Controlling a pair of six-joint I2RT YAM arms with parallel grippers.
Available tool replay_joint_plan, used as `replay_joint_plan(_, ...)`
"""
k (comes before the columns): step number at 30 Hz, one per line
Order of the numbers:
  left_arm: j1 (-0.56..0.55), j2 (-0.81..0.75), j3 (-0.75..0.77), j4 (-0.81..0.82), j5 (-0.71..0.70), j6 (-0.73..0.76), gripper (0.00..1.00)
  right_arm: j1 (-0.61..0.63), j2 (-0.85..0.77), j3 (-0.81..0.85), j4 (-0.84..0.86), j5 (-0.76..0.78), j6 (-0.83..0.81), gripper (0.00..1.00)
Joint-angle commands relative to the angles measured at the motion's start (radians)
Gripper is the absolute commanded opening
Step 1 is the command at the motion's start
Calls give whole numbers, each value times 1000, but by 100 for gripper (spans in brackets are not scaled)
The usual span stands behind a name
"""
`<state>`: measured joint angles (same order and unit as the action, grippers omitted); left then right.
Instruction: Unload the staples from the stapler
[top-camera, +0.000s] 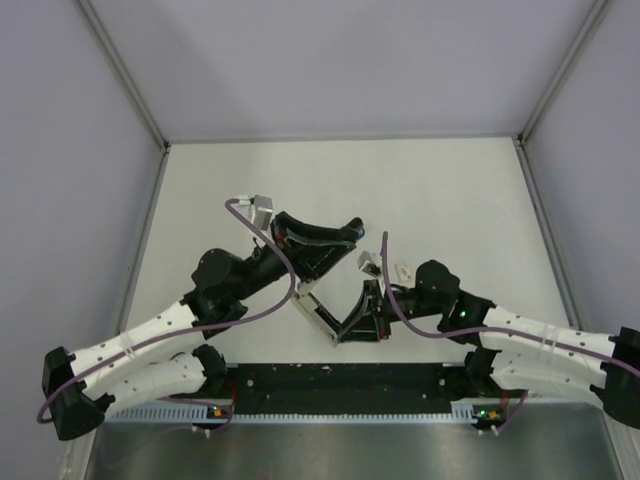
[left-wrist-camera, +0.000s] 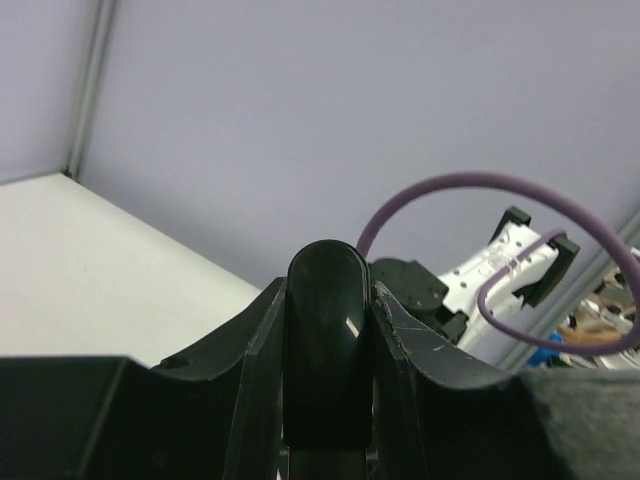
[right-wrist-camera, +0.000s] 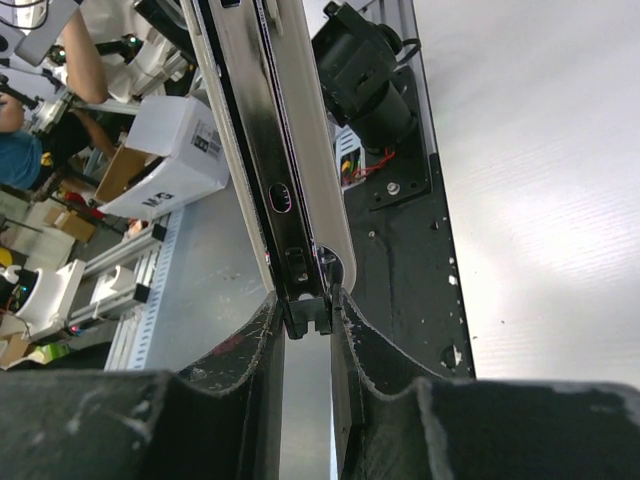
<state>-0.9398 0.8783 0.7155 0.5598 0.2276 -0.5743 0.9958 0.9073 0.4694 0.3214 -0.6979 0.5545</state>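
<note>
Over the near middle of the desk (top-camera: 450, 200), the stapler (top-camera: 317, 316) is held splayed open between both arms, right pincer (right-wrist-camera: 305, 298) pinching its metal rail's tip, left pincer (left-wrist-camera: 327, 288) clamped on a rounded black end, seemingly to expose the staple channel

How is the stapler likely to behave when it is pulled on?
The stapler is probably stiff: its metal rail and pale shell run straight from the right gripper. Glossy faces may slip, as only its narrow end sits between the fingers. Opened into a V in the top view, it may swing at its hinge.
</note>
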Motion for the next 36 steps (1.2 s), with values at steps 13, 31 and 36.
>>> replay_joint_plan(13, -212, 8, -143, 365, -718, 277, 0, 72, 116, -14, 511, 190, 232, 13)
replay_joint_plan(31, -267, 192, -198, 443, -1159, 537, 0, 70, 559, 47, 961, 182, 462, 18)
replay_joint_plan(36, -269, 221, -218, 453, -1221, 595, 0, 69, 680, 67, 1091, 179, 551, 23)
